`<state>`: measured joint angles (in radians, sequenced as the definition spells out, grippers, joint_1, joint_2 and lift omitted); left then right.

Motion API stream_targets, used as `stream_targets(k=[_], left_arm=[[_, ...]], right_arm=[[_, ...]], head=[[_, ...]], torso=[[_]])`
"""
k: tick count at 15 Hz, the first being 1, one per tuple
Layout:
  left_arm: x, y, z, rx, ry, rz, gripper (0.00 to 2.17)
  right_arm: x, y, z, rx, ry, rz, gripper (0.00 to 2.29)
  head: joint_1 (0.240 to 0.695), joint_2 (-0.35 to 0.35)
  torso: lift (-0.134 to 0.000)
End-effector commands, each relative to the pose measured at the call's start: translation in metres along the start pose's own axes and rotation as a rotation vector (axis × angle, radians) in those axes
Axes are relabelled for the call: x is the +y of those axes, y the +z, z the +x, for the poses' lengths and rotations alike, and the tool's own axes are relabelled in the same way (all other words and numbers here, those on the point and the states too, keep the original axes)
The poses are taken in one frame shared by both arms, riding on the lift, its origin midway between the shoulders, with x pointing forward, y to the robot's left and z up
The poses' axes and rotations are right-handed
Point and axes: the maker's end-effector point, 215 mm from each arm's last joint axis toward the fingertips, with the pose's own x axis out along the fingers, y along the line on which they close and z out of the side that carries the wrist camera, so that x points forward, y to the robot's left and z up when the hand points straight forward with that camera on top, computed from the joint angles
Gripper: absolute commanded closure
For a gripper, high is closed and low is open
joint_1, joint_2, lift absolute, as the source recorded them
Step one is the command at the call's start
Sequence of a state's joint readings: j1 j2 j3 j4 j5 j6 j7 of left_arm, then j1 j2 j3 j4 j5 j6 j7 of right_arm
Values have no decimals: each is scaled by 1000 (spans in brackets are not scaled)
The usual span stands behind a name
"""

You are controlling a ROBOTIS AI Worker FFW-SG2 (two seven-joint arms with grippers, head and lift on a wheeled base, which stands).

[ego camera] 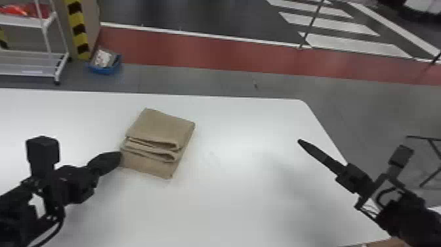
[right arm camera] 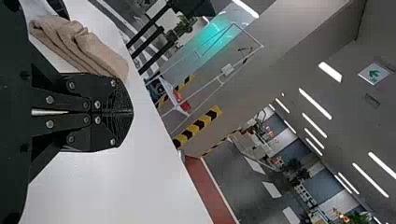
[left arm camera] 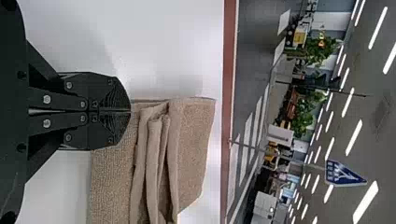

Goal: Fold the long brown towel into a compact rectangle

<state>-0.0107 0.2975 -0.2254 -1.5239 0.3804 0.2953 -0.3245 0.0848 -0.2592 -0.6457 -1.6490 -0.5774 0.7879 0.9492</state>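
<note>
Lying beside the left claw (ego camera: 119, 157) is the towel (ego camera: 162, 128).

**What You Can Read**

Beyond your left gripper (ego camera: 120, 158), a blue sign (left arm camera: 344, 176) on a pole (left arm camera: 299, 162) bears white markings (too small to read); far past your right gripper (ego camera: 300, 141), a white sign (right arm camera: 373, 73) shows a green arrow.

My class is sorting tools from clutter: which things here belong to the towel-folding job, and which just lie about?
Part of the job:
brown towel, folded on the white table
left hand, at the towel's left edge
right hand, above the table's right side

Just about:
blue bin on the floor
white rack, far left
striped pillar beside it
</note>
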Motion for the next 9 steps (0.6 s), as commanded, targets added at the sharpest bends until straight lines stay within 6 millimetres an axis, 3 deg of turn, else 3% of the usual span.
stream_targets(k=[1, 4, 9], left_arm=[[-2, 9, -3, -22, 0, -2, 1325], [12, 35, 1, -70, 40, 28, 1325], [24, 21, 2, -40, 57, 48, 1325]], right_arm=[[0, 0, 0, 0, -1, 2, 2010], [5, 1, 0, 4, 5, -6, 2010], [8, 4, -8, -5, 7, -6, 2010]], head=[[695, -278], [695, -277], [695, -253]], torso=[[-123], [-123], [-123]])
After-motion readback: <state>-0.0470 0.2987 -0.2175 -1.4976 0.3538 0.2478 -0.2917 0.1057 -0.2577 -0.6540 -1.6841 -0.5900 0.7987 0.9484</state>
